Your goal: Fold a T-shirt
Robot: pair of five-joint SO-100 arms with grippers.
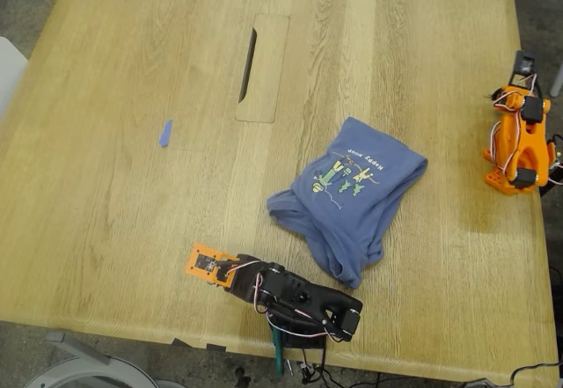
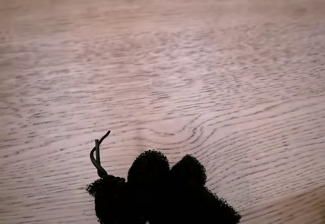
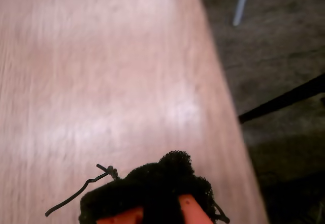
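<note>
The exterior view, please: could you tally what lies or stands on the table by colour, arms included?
Blue: 2, the T-shirt and a small blue scrap.
Orange: 1, an arm at the exterior view's right edge.
Black: 1, an arm at the near edge.
Total: 4.

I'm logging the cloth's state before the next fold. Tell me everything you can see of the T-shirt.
The T-shirt is slate-blue, soft-looking cotton, with a small multicoloured cartoon print and tiny white text showing on top. It lies bunched and partly folded, not spread flat, on the wooden table, right of centre in the exterior view. One end trails towards the near edge, close to the black arm. No gripper touches it; neither wrist view shows it.
</note>
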